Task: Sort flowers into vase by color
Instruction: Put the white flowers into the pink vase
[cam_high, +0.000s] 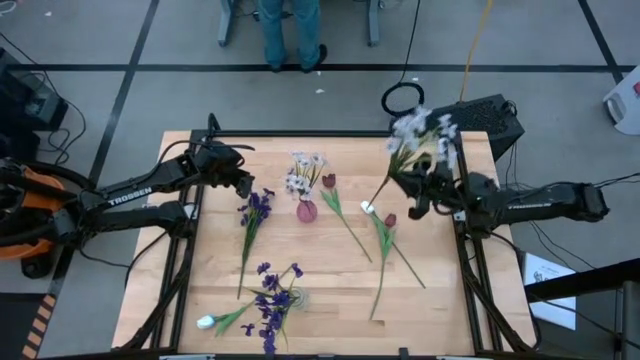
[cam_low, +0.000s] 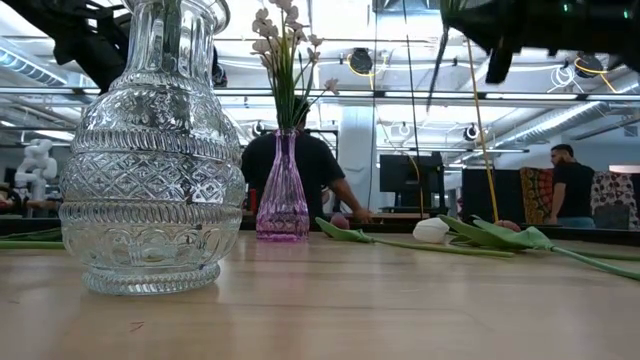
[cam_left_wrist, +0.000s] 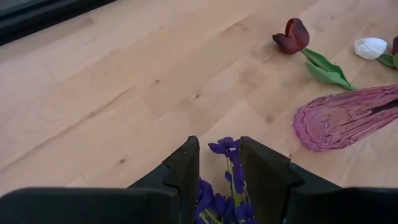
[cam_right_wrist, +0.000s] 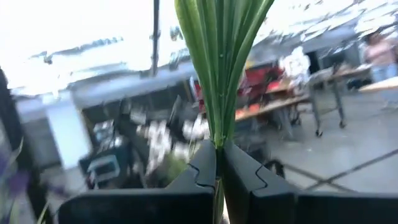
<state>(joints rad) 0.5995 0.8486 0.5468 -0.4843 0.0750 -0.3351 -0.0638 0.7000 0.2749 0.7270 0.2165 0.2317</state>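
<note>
1. The worktop (cam_high: 440, 305) lies below both claws.
2. The right claw (cam_right_wrist: 219, 163), raised, is clamped tight on a pale lavender-white flower (cam_high: 420, 135) stem.
3. The left claw (cam_left_wrist: 219, 167) hangs parted over a purple flower (cam_high: 256, 208) beneath it.

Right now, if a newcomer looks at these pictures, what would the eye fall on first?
Probably the pale lavender-white flower bunch that the right gripper holds up by its stems, above the wooden table's far right edge. Next, the small pink glass vase with pale blooms, mid-table, and the left gripper poised over a dark purple flower.
</note>
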